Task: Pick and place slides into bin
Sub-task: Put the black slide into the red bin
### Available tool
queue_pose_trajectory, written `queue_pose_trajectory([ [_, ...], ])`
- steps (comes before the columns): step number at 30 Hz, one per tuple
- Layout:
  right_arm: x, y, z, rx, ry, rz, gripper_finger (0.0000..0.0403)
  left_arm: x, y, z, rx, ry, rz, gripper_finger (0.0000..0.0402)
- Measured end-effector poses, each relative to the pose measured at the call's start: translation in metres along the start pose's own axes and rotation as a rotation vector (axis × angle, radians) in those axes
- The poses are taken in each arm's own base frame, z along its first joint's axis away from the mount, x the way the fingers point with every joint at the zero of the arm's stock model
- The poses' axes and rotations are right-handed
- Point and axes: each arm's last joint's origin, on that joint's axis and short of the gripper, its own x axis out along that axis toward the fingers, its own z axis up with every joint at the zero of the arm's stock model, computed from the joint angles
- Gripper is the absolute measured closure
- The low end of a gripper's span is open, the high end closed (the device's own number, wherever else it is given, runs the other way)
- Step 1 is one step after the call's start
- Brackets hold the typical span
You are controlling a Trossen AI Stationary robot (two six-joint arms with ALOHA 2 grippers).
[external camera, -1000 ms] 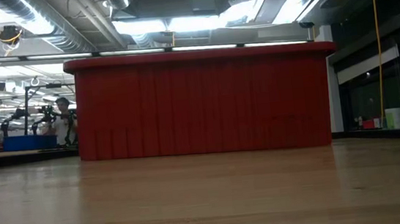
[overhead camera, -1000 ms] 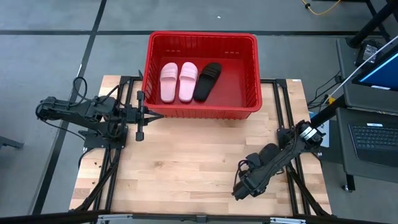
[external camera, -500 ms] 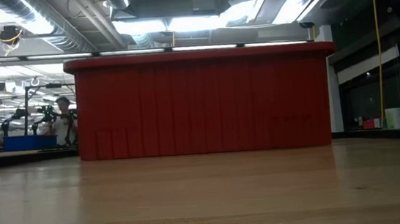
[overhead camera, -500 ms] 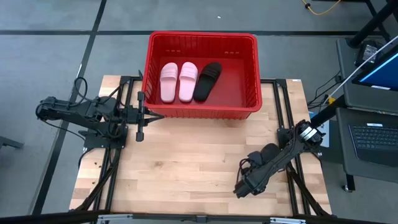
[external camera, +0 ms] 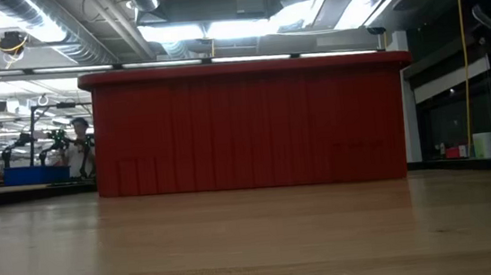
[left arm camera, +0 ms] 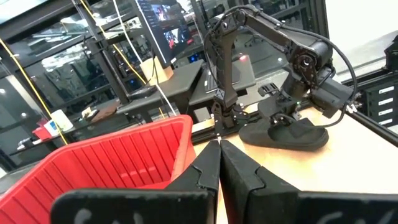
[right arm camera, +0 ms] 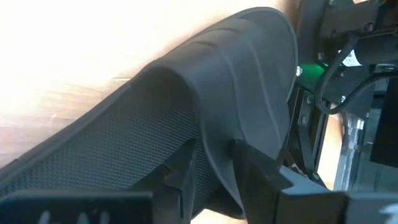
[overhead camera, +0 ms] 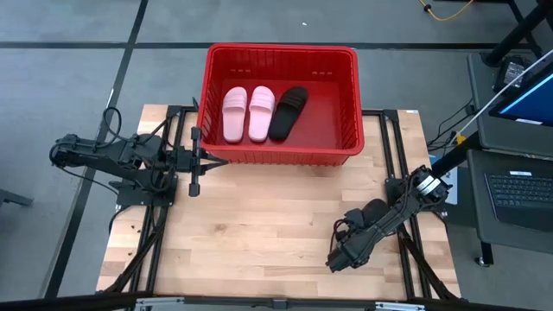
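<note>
The red bin [overhead camera: 281, 49] stands at the table's far middle; it also shows in the low view [external camera: 249, 124]. Two pale pink slides [overhead camera: 235, 113] [overhead camera: 262, 112] and one black slide [overhead camera: 288, 112] lie side by side on its floor. A second black slide [left arm camera: 292, 135] lies at the table's near right, under my right gripper [overhead camera: 339, 257], which is part open around its strap. My left gripper [overhead camera: 223, 161] is shut and empty, level, just off the bin's near left corner. My right gripper is astride the edge of the black slide's broad strap [right arm camera: 217, 146], not yet holding it. One finger [right arm camera: 186, 177] is under the strap over the footbed and one finger [right arm camera: 261, 171] is outside it. The slide's sole seems to rest on the table [left arm camera: 336, 155].
The bin's near wall [left arm camera: 112, 162] stands close in front of my left gripper's fingertips. Bare wooden tabletop [overhead camera: 259, 225] lies between the two arms. A desk with a laptop [overhead camera: 518, 194] stands beyond the table's right edge. A person [external camera: 75, 145] shows far off in the room.
My right arm's upper part has shifted a little above the table's right side. Its gripper stays at the black slide, which has not visibly moved.
</note>
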Motion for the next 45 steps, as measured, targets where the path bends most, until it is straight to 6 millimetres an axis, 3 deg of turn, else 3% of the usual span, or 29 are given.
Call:
queue_pose_trajectory([
  [18, 0.001, -0.004, 0.007, 0.017, -0.012, -0.062, 0.0300, 0.000, 0.000, 0.000, 0.000, 0.001, 0.000, 0.0396],
  [21, 0.001, -0.004, 0.007, 0.017, -0.013, -0.063, 0.0316, 0.000, 0.000, 0.000, 0.000, 0.001, 0.000, 0.0396],
  [26, 0.001, -0.004, 0.007, 0.015, -0.015, -0.068, 0.0383, 0.000, 0.000, 0.000, 0.000, 0.001, 0.000, 0.0396],
  [31, 0.000, -0.003, 0.007, 0.017, -0.034, -0.050, 0.0383, 0.000, 0.000, 0.000, 0.000, 0.001, 0.000, 0.0396],
  [37, -0.016, 0.000, 0.009, 0.017, -0.088, 0.024, 0.0389, 0.000, 0.000, 0.000, 0.000, 0.001, 0.000, 0.0396],
  [45, -0.052, 0.003, 0.013, -0.023, -0.221, 0.189, 0.0389, 0.000, 0.000, 0.000, 0.001, 0.001, 0.000, 0.0399],
])
